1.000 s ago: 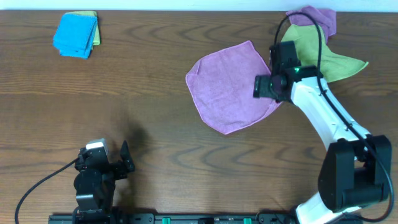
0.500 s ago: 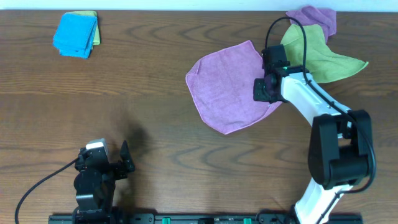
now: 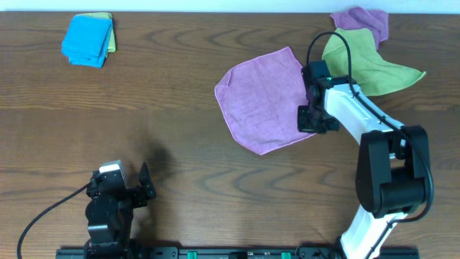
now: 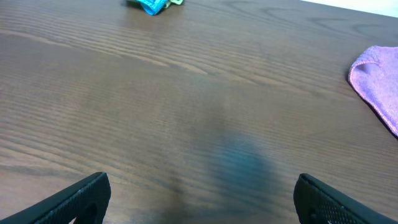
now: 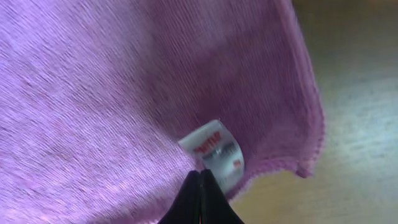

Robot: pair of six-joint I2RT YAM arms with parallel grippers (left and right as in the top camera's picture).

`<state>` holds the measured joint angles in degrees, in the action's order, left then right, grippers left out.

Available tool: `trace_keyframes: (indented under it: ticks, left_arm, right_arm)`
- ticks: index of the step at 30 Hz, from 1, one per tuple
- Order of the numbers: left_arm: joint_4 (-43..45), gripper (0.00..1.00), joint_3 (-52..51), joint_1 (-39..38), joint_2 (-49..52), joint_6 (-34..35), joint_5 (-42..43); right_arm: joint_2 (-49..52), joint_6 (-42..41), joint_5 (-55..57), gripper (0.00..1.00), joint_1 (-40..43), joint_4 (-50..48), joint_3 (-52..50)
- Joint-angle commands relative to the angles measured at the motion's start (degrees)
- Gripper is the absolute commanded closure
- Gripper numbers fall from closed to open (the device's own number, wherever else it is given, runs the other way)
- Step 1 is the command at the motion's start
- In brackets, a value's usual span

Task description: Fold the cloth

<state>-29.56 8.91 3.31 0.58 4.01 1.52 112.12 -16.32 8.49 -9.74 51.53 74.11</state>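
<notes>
The cloth (image 3: pixel 262 101) is a lilac towel lying flat right of the table's centre. Its left edge shows in the left wrist view (image 4: pixel 379 81). My right gripper (image 3: pixel 315 119) is down on the cloth's right corner. In the right wrist view the cloth (image 5: pixel 124 93) fills most of the frame. There the right gripper (image 5: pixel 201 175) is shut, its tips pinched together on the fabric beside the white tag (image 5: pixel 214 149). My left gripper (image 3: pixel 144 184) rests at the front left, far from the cloth. It stands open (image 4: pixel 202 194) over bare wood.
A lime-green cloth (image 3: pixel 366 65) and another purple cloth (image 3: pixel 363 21) lie crumpled at the back right, just beyond the right arm. A folded blue cloth (image 3: pixel 88 39) on a green one sits at the back left, also visible as the blue cloth (image 4: pixel 151 5).
My right gripper has moved toward the front along the cloth's right corner and has closed from open. The left arm has not moved.
</notes>
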Motion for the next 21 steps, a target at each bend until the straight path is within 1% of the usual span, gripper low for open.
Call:
trace_keyframes:
  ticks: [1, 4, 8, 13, 17, 21]
  left_arm:
    - [0.09, 0.05, -0.83, -0.11, -0.33, -0.85, -0.02]
    - [0.09, 0.05, -0.83, -0.11, -0.33, -0.83, -0.02]
    - [0.09, 0.05, -0.83, -0.11, -0.33, -0.83, -0.02]
    - [0.09, 0.05, -0.83, -0.11, -0.33, -0.83, -0.02]
    - [0.09, 0.05, -0.83, -0.11, -0.33, -0.83, -0.02]
    - [0.09, 0.05, -0.83, -0.11, -0.33, -0.83, -0.02]
  right_arm:
    - [-0.13, -2.45, 1.22, 0.99, 0.57, 1.95, 0.46]
    - [-0.13, -4.50, 1.20, 0.98, 0.57, 4.09, 0.46]
    - [-0.13, -7.34, 0.94, 0.99, 0.55, 3.96, 1.09]
    - [-1.33, -7.56, -3.37, 0.99, -0.04, 3.98, 6.60]
    - [-2.45, -2.86, -3.34, 0.99, -1.60, 3.54, 12.26]
    - [-2.51, 5.86, -3.39, 0.98, -3.08, 1.99, 14.19]
